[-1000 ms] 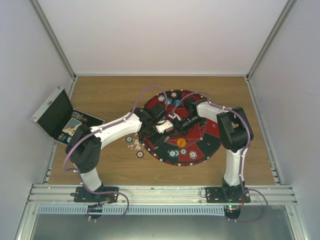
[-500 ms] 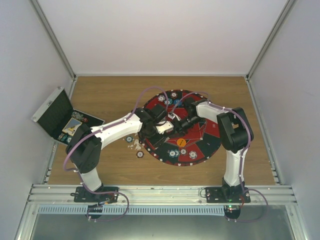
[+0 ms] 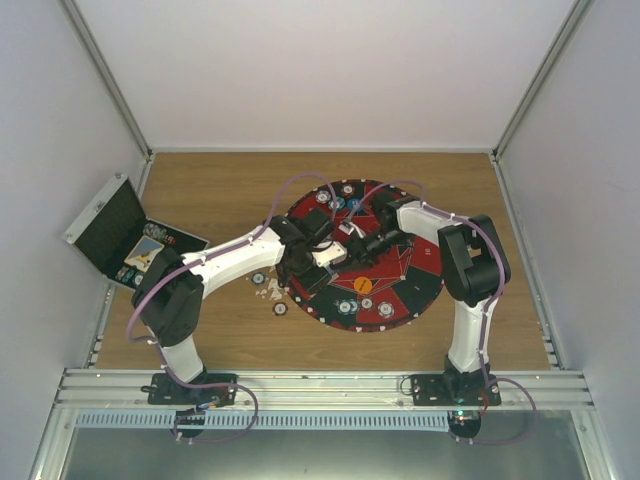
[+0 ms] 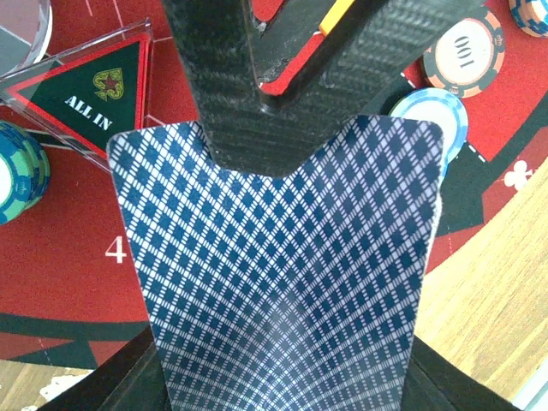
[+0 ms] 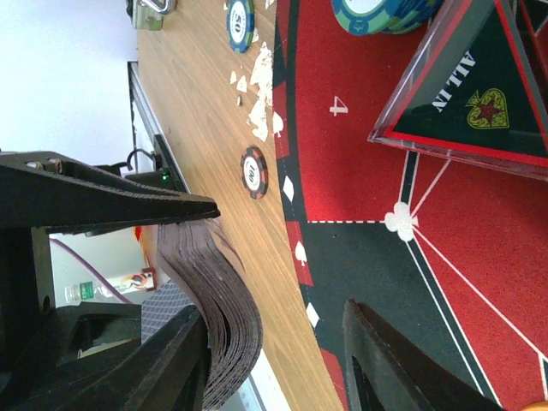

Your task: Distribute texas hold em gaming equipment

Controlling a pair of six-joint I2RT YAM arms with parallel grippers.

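Playing cards: blue diamond-backed stack (image 4: 282, 282), pinched into a curve between the jaws of the left gripper (image 3: 322, 260), over the left part of the round red-and-black mat (image 3: 405, 290).
Black aluminium-edged case (image 3: 105, 228): open, far left.
Striped poker chips (image 3: 259, 278): loose on the wooden table (image 3: 200, 190), beside the mat.
Right gripper (image 5: 274, 321): jaws spread, the stack's edge close by.

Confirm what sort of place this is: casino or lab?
Probably a lab robot cell: plain white enclosure walls, left arm and right arm bolted to an aluminium rail, poker mat on a wooden table.
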